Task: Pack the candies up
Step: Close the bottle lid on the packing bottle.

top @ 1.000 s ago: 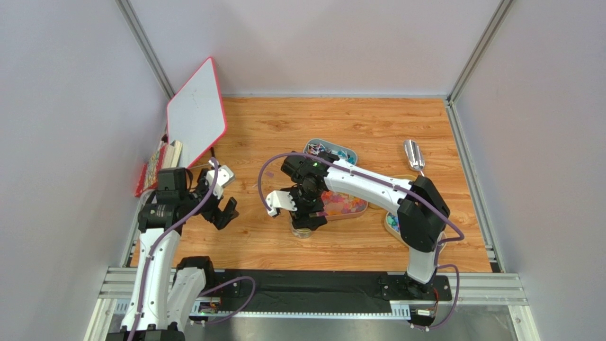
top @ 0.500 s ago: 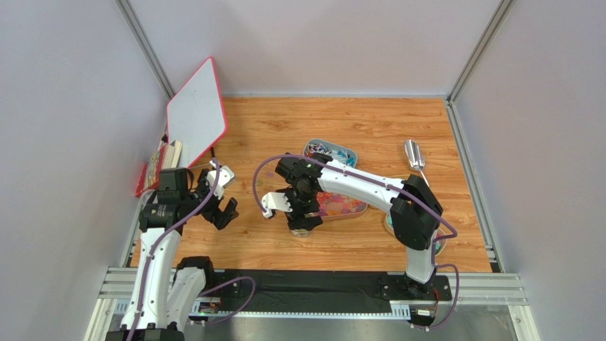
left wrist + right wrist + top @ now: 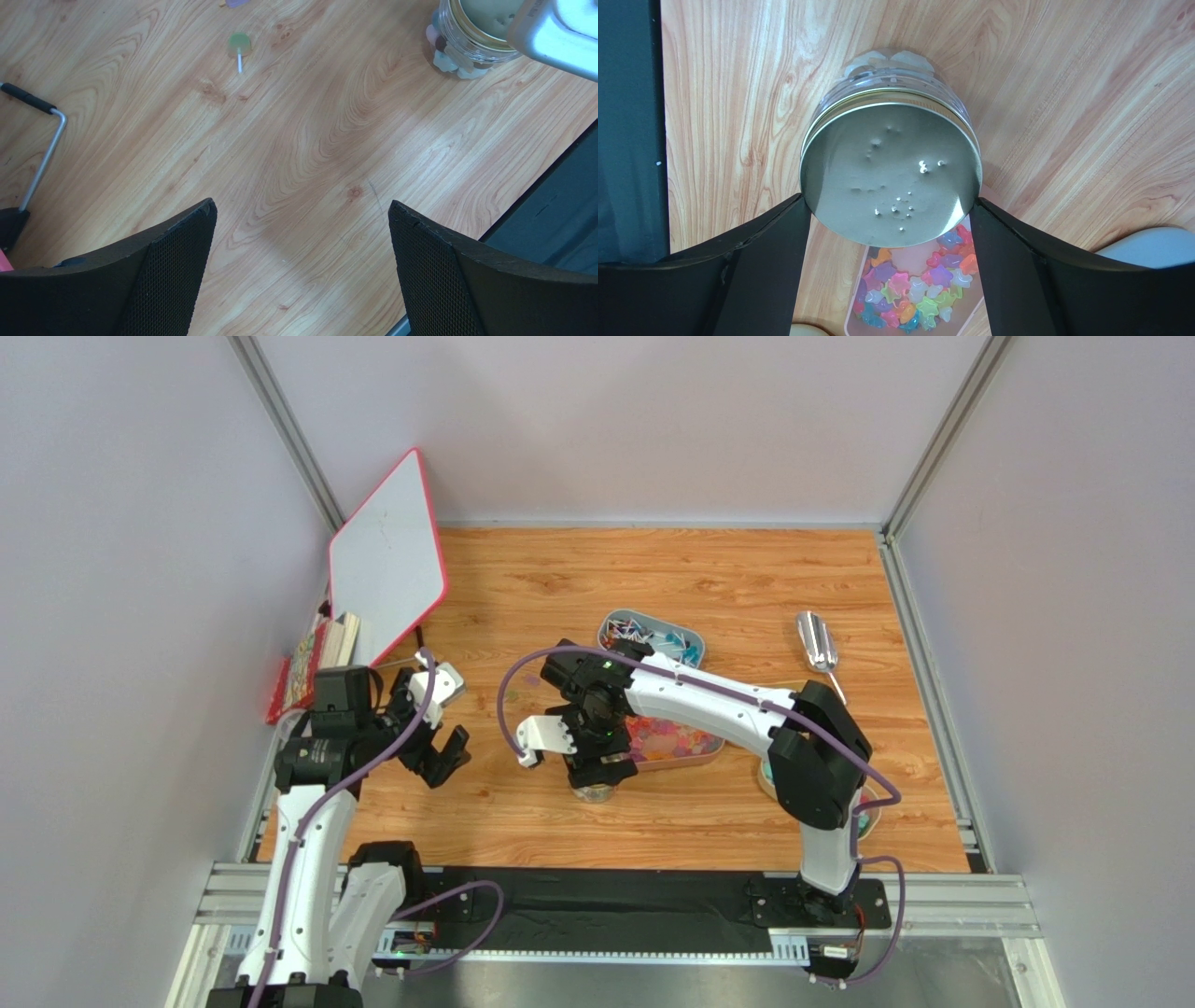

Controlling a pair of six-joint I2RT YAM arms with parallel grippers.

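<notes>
The right gripper (image 3: pixel 891 201) was seen clamped on the lid (image 3: pixel 892 175) over the jar (image 3: pixel 889 70) and the left gripper (image 3: pixel 300 208) spread open above the table (image 3: pixel 316 140), while the candies (image 3: pixel 913 290), heaped in a tray (image 3: pixel 716 744) beside the jar, were judged light, hard and slippery, best pinched singly across the middle.

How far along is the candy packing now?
Done: the jar holds some pale candies and wears its lid. In hand: the right gripper clasps that lid; the left gripper is open, idle. Left: star candies lie outside the jar, and a green lollipop lies loose.
</notes>
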